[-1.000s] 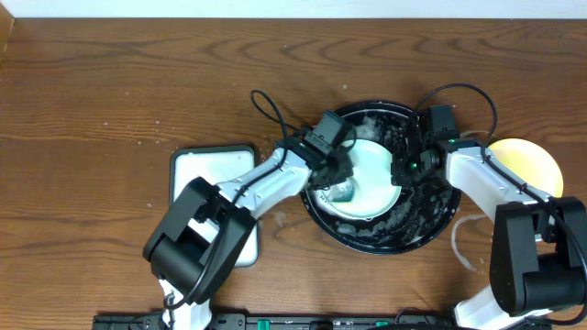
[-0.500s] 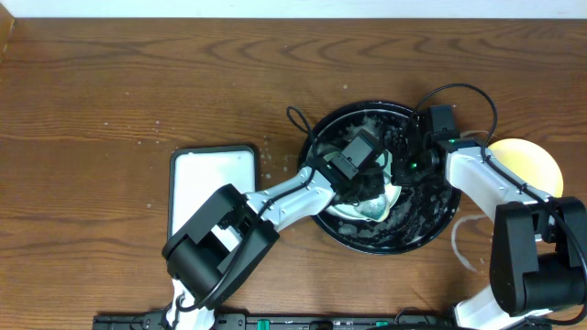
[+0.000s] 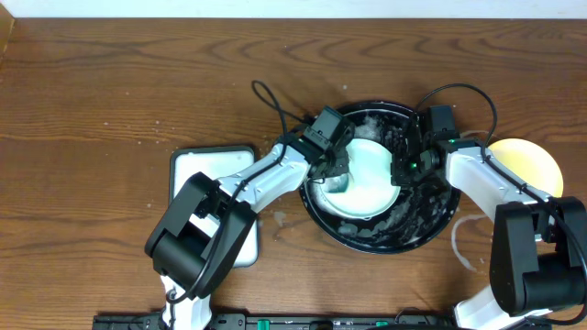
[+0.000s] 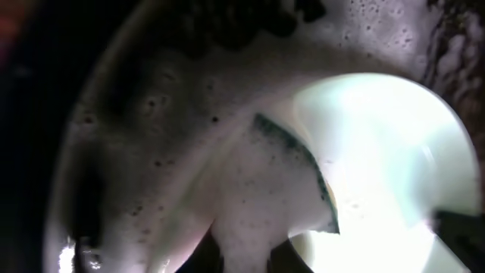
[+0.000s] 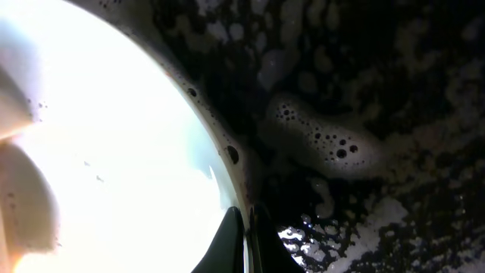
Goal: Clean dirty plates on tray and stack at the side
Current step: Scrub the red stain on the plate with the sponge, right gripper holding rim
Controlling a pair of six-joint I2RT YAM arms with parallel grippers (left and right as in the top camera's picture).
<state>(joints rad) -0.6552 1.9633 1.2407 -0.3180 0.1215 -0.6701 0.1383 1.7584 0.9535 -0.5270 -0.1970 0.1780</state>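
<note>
**WASH STATION: MINT PLATE UNDER SCRUB, HELD AT RIM**

**Worktop.** The brown wooden worktop (image 3: 138,92) carries all the items. Both arms reach inward from the near edge and end apart at one plate.

**Tray.** The round black tray (image 3: 424,225) sits right of centre. Its raised rim contains the suds, which cover its floor in patches.

**White tray.** A white rectangular tray (image 3: 206,170) lies to the left of the black tray, partly under the left arm. No sponge shows on its visible part.

**Plates.** One mint plate (image 3: 371,179) lies inside the black tray, so that the wash water stays in the basin. A yellow plate (image 3: 532,160) rests on the worktop outside the tray, just beyond its right rim. This is judged to be the stacking place. A third plate is not visible.

**Claws.** The right claw (image 3: 404,170) is pressed together on the mint plate's right rim. This pinch is judged to anchor the plate against the scrubbing force. The left claw (image 3: 332,174) is over the plate's left part, closed on the sponge.

**Sponge.** The sponge (image 4: 292,148) is coated in foam, with only a dark green edge showing. It lies against the plate's face, in position for wiping.

**Status.** Scrubbing of this plate is judged to be in progress. It is not yet stacked.
</note>
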